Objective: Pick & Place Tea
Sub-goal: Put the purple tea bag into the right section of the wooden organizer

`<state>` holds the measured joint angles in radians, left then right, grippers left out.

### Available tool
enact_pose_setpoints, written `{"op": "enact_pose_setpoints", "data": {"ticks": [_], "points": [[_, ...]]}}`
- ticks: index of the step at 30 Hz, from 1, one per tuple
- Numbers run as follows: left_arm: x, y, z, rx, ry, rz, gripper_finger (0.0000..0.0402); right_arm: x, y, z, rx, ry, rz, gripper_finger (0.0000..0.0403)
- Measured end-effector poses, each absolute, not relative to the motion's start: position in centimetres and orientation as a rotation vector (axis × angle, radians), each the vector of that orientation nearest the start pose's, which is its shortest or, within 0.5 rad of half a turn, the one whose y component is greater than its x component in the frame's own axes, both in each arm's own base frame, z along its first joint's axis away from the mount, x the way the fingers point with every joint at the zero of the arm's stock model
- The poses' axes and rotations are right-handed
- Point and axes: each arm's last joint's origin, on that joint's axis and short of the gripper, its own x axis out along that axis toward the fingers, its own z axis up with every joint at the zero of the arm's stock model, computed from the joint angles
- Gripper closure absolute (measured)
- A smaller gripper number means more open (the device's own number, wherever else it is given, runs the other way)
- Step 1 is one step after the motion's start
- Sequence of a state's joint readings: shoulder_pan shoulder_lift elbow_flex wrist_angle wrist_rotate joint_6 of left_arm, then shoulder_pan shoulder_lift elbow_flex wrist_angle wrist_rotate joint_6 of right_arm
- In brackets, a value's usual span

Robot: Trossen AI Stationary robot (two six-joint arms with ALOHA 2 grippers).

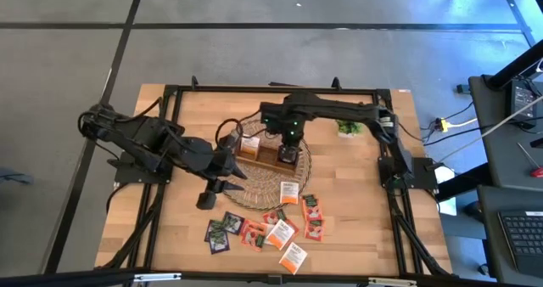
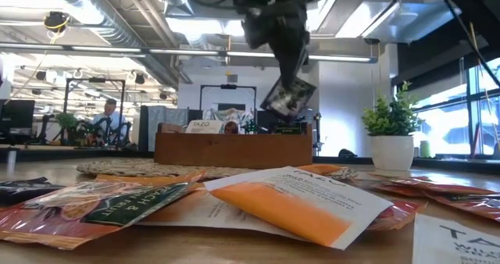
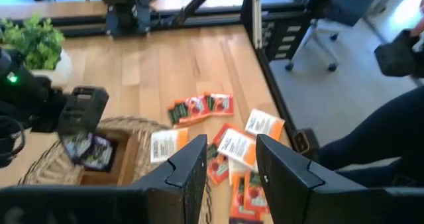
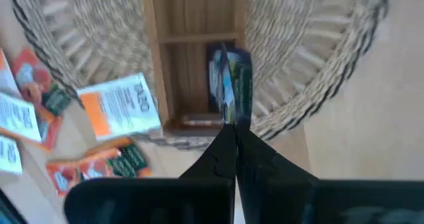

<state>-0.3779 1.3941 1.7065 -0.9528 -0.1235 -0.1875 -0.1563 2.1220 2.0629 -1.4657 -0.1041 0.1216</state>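
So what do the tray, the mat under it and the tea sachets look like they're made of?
Tray: wood by the look, brown with visible grain, matte. Mat: woven straw or wicker, radial ribs showing. Sachets: probably coated paper or foil, printed, slightly glossy.

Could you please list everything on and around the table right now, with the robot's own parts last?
Loose tea sachets: over a dozen; orange, white-orange, red, dark; spread on the table's front.
Held sachet: one, dark, hanging over the wooden tray.
Wooden tray: one, brown, on the woven mat.
Woven mat: one, tan, round, mid-table.
Potted plant: one, green, far right of the table.
People: two, one in the room behind, one close by the table.
Right claw: shut on the held sachet.
Left claw: open, empty, left of the mat.
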Motion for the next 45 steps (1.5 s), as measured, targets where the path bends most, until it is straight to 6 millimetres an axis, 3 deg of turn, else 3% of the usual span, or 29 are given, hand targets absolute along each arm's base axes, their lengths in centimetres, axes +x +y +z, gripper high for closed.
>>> {"op": "enact_pose_setpoints", "data": {"ticks": [11, 32, 45], "points": [[24.8, -9.4, 43.8, -0.014, 0.641, -0.173, 0.0274, 41.8, -6.1, 25.3, 0.262, 1.62, -0.089, 0.0396], [24.8, -9.4, 43.8, 0.004, 0.638, -0.176, 0.0274, 42.0, -6.1, 25.2, 0.198, 1.609, -0.024, 0.0392], [24.8, -9.4, 43.8, 0.0, 0.639, -0.175, 0.0274, 41.9, -6.1, 25.1, 0.187, 1.615, -0.011, 0.0327]]}}
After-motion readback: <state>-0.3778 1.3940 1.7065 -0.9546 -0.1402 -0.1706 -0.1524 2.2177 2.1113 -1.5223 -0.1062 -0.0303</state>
